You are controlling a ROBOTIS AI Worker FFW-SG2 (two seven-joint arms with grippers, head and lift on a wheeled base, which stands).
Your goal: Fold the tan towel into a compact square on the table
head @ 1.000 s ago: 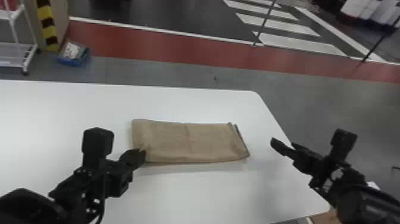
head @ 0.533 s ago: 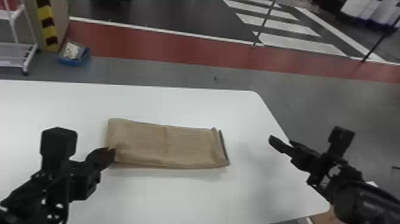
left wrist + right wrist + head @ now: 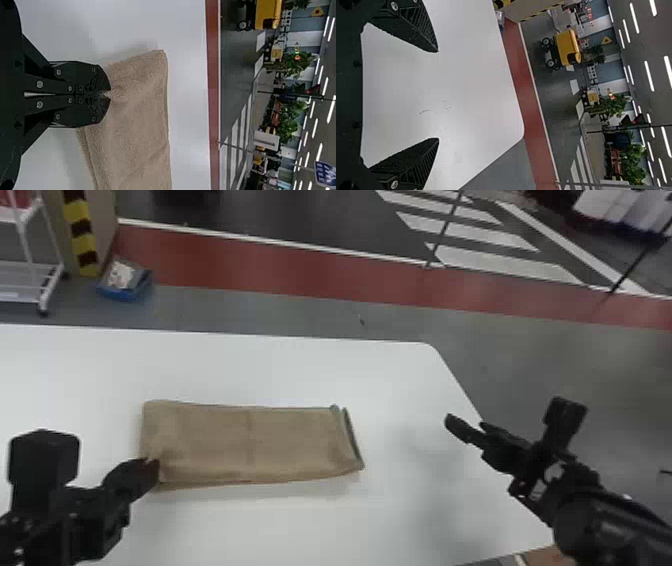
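The tan towel [image 3: 245, 442] lies on the white table as a folded rectangular strip, its long side running left to right, with layered edges at its right end. At its near left corner is my left gripper [image 3: 152, 470]. In the left wrist view the left gripper [image 3: 107, 94] is shut on the towel [image 3: 132, 118], pinching a bit of cloth that wrinkles at the fingertips. My right gripper [image 3: 462, 425] is above the table's right part, apart from the towel. In the right wrist view the right gripper [image 3: 438, 95] stands wide open with nothing between its fingers.
The white table [image 3: 300, 370] extends left past the towel; its right edge slants down beneath the right arm. On the floor beyond the table are a blue bin [image 3: 124, 282] and a white wheeled rack [image 3: 30, 275].
My left gripper has moved left, and the towel has slid left with it, tilting slightly midway and now lying nearly straight. The right gripper has barely shifted.
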